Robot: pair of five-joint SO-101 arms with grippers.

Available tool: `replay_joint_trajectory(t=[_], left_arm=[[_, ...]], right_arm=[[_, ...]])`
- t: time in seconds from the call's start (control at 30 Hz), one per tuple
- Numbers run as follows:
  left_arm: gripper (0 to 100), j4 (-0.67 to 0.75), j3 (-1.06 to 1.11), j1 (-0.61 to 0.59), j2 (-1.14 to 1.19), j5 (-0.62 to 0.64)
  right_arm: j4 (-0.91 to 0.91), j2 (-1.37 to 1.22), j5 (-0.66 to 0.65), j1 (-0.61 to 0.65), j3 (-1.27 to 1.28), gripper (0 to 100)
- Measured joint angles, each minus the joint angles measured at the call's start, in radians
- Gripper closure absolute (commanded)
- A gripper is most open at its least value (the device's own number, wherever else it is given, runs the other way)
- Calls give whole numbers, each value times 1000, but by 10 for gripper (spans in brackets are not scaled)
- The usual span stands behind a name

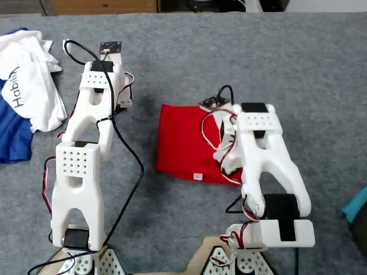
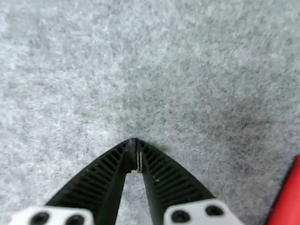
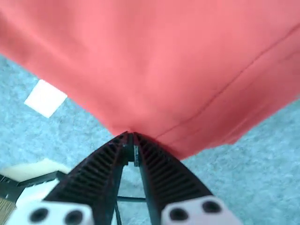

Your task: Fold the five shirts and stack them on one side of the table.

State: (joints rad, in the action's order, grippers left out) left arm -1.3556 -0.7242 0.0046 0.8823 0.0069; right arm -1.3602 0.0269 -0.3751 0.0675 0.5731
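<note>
A folded red shirt (image 1: pixel 183 143) lies flat on the grey carpeted table (image 1: pixel 275 51), near the middle. My right arm (image 1: pixel 258 137) stands over its right side. My right gripper (image 3: pixel 131 138) is shut, its tips meeting on the red shirt (image 3: pixel 154 65) at its near hem, close to a corner. A white label (image 3: pixel 45 97) sticks out from that hem. My left gripper (image 2: pixel 134 146) is shut with nothing in it, above bare carpet to the left of the shirt. A strip of the red shirt (image 2: pixel 288 197) shows beside it.
A crumpled white shirt (image 1: pixel 28 80) lies over a blue shirt (image 1: pixel 12 134) at the table's far left edge. Something teal (image 1: pixel 356 206) pokes in at the right edge. The left arm (image 1: pixel 94 91) and a black cable (image 1: pixel 129 152) stand between the pile and the red shirt.
</note>
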Motion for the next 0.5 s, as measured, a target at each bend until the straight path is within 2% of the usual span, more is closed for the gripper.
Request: replay_joint_trajectory(t=[0.23,0.5], left_arm=[[980,0,0,0,0,0],[980,0,0,0,0,0]], right_arm=[[3,0,0,-3,-17,993],[-347,0,11,-3,-385,993]])
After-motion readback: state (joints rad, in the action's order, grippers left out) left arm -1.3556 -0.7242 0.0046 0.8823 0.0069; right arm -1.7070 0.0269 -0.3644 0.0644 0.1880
